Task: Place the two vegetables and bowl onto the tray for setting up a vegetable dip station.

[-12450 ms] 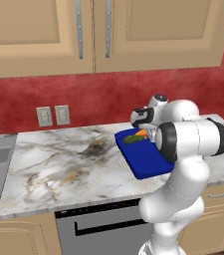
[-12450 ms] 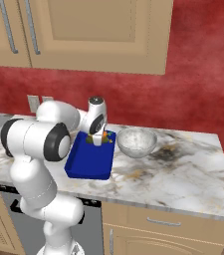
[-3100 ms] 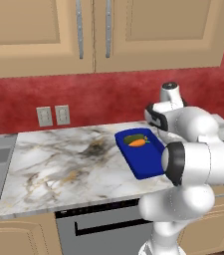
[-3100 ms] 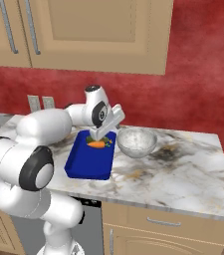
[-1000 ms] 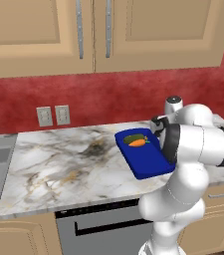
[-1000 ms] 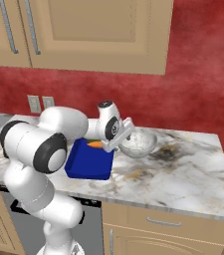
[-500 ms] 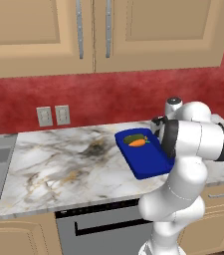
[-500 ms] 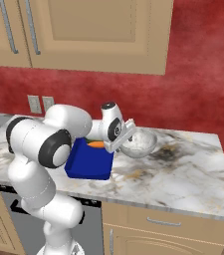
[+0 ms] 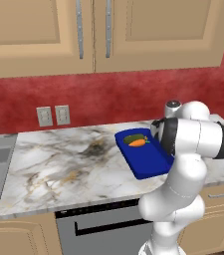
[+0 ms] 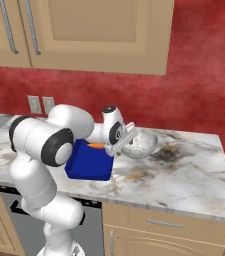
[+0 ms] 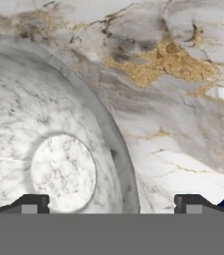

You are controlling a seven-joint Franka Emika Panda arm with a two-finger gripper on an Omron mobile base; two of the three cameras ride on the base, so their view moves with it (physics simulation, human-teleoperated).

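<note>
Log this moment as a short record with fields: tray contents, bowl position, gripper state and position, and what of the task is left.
tray: dark blue tray on the marble counter
tray contents: carrot and cucumber, side by side at the far end
bowl: marble-patterned bowl on the counter beside the tray, not on it
gripper: open gripper, fingertips straddling the bowl's near rim, one inside and one outside
task left: both vegetables are on the tray; the bowl has yet to be placed
</note>
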